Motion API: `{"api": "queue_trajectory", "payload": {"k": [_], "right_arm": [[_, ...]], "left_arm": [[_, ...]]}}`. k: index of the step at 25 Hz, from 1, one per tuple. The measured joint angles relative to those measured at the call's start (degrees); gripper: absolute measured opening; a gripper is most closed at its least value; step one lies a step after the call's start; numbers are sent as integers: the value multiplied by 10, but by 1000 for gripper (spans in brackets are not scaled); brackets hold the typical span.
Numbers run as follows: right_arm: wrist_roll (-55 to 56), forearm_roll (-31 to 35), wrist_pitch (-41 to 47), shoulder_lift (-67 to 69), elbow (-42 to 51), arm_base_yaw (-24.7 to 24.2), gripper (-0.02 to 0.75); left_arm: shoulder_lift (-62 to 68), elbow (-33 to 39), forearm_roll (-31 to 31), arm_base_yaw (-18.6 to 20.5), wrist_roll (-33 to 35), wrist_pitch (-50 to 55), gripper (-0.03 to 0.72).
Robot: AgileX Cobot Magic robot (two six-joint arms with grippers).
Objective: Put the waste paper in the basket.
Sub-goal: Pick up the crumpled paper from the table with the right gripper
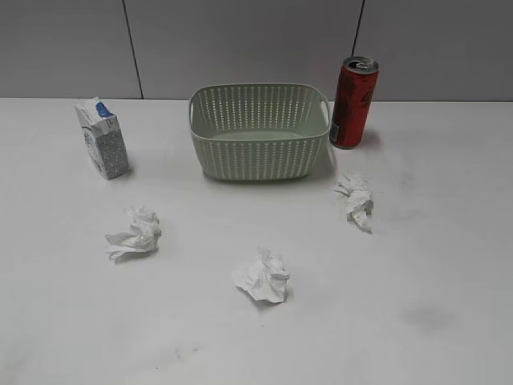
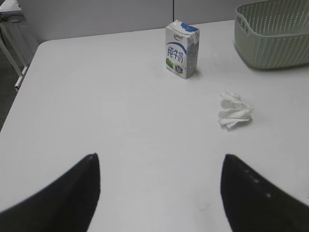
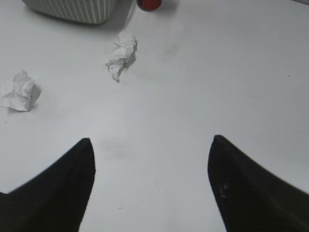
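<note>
Three crumpled white wads of waste paper lie on the white table: a left wad (image 1: 135, 235), a middle wad (image 1: 263, 277) and a right wad (image 1: 356, 199). The pale green perforated basket (image 1: 258, 148) stands empty at the back. Neither gripper shows in the exterior view. My left gripper (image 2: 160, 157) is open and empty over bare table, with the left wad (image 2: 233, 109) ahead to the right and the basket (image 2: 275, 38) at top right. My right gripper (image 3: 150, 141) is open and empty; the right wad (image 3: 122, 54) lies ahead, the middle wad (image 3: 19, 92) at left, the basket (image 3: 72, 8) at the top edge.
A blue-and-white carton (image 1: 102, 138) stands left of the basket and also shows in the left wrist view (image 2: 182, 49). A tall red can (image 1: 353, 101) stands right of the basket, its base visible in the right wrist view (image 3: 149, 4). The table's left edge (image 2: 24, 77) shows.
</note>
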Motion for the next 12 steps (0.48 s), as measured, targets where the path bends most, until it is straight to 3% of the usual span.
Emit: {"api": "queue_trajectory", "payload": {"k": [12], "right_arm": [[6, -1, -23, -284, 171, 0, 552]], "left_arm": [[0, 0, 0, 0, 0, 0, 587]]}}
